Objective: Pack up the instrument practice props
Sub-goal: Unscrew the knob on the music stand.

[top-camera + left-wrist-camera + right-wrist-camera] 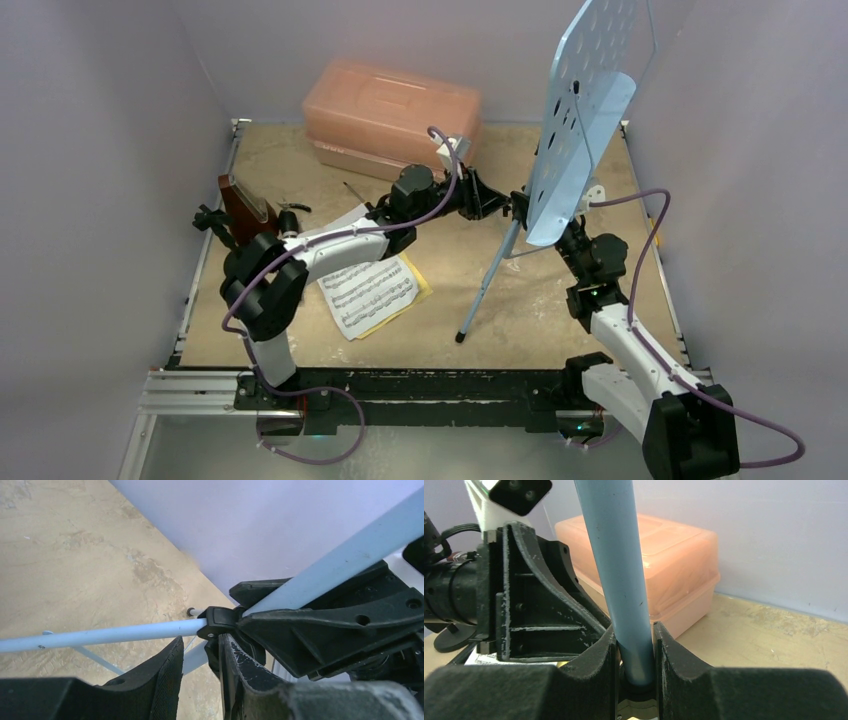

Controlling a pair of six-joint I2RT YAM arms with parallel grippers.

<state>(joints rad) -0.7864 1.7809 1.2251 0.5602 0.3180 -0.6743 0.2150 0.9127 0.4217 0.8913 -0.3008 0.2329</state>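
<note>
Music stand is leaning over the table's mid-right, and the right gripper is clamping its pole. Left gripper is sitting at the leg hub, jaws narrow around a thin strut; whether they are pinching it, I cannot tell. Folding the legs well is likely calling for a steady pole hold and a slow, straight slide. Lying on the left: one metronome, one black pipe, two music sheets. One pink case is sitting behind.

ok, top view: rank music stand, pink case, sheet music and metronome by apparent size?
1. music stand and pink case: they look about equal. The stand rises toward the camera, so I won't rank these two.
2. sheet music
3. metronome, which is partly hidden
</note>
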